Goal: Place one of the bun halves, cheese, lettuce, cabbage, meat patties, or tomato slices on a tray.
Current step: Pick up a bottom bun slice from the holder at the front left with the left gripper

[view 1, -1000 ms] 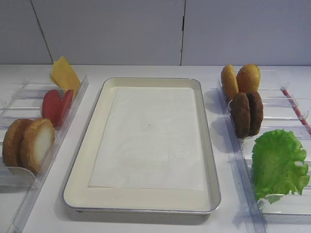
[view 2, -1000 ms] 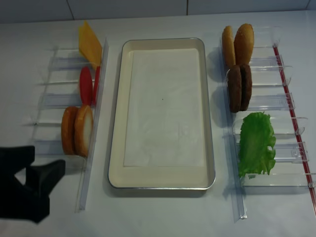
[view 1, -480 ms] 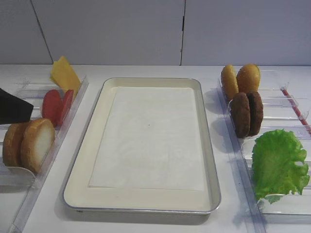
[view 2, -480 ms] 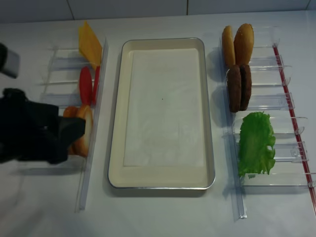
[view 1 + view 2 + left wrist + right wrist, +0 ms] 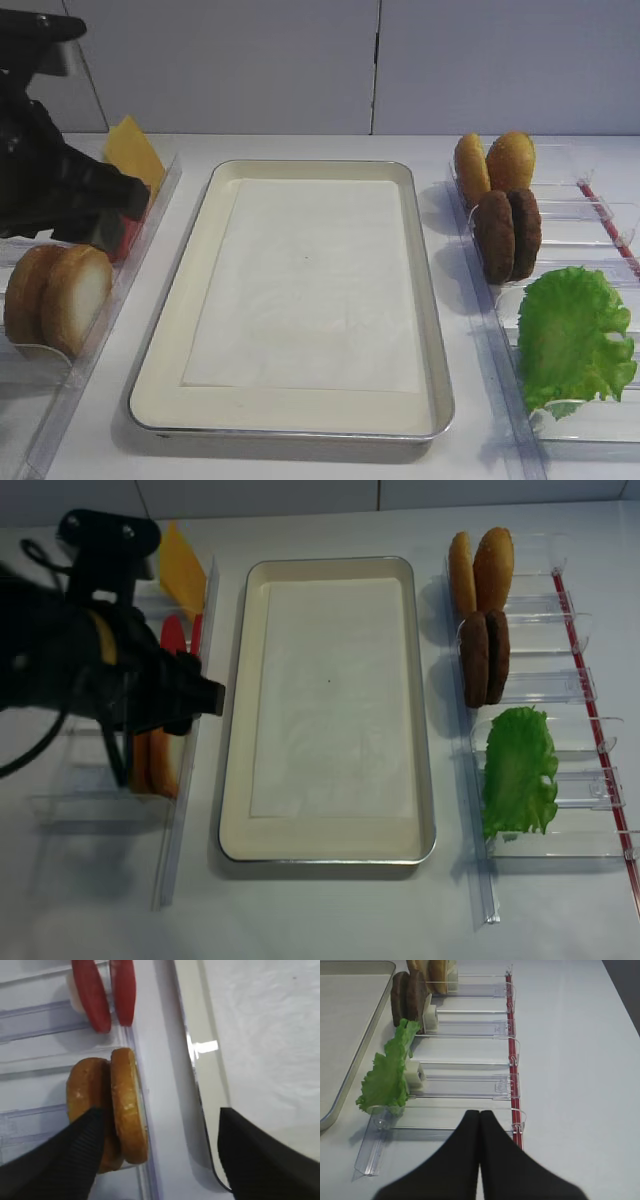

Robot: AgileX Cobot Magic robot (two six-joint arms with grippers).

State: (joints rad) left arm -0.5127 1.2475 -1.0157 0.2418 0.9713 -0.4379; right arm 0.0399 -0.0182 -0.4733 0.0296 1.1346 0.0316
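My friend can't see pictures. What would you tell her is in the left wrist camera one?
The open left pincer hangs over two bun halves standing on edge in a clear rack. Two tomato slices stand behind them, and the tray lies alongside.

Green lettuce (image 5: pixel 572 335); dark brown patties (image 5: pixel 507 235); yellow cheese (image 5: pixel 133 150).

No lettering, label, brand mark or number can be read anywhere in these views: not on the silver tray (image 5: pixel 437 330) or its white paper liner (image 5: pixel 300 290), nor on the clear plastic racks (image 5: pixel 465 1085) flanking the tray.
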